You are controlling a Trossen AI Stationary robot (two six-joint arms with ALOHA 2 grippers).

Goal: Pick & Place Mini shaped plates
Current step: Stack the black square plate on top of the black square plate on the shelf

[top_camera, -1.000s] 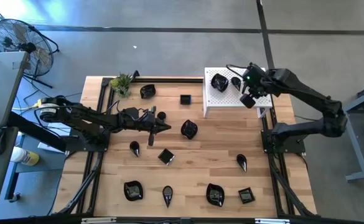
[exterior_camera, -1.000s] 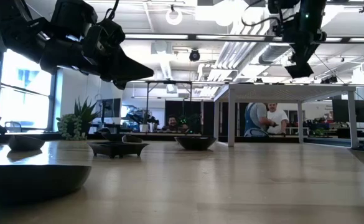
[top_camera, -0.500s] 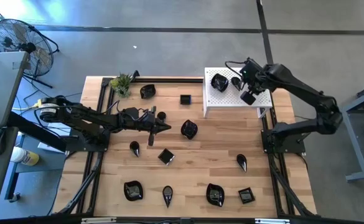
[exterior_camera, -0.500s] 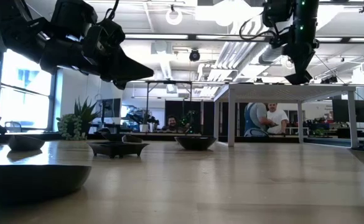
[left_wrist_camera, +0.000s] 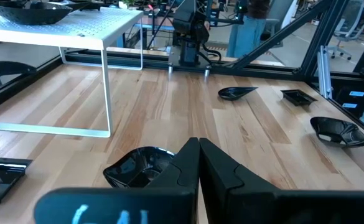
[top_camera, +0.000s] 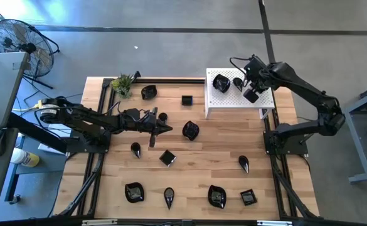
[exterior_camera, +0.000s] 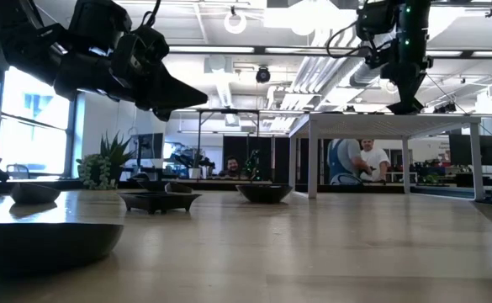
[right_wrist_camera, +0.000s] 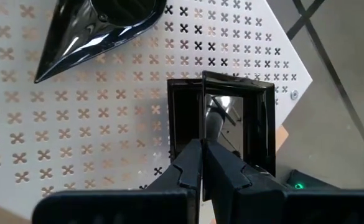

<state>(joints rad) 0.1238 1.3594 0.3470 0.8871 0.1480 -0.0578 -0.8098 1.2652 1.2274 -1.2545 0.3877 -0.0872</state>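
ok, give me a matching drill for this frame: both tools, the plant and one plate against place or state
Things:
1. left tool
2. right tool
3. green plant
4. teardrop plate seen by the right wrist camera

Places or states:
A. at a table corner on the left arm's side
B. lying on the white platform, free of any tool
C. shut on the rim of a square plate
D. shut, holding nothing, above the wood

Pairs: 1-D, 2-C, 3-A, 4-B
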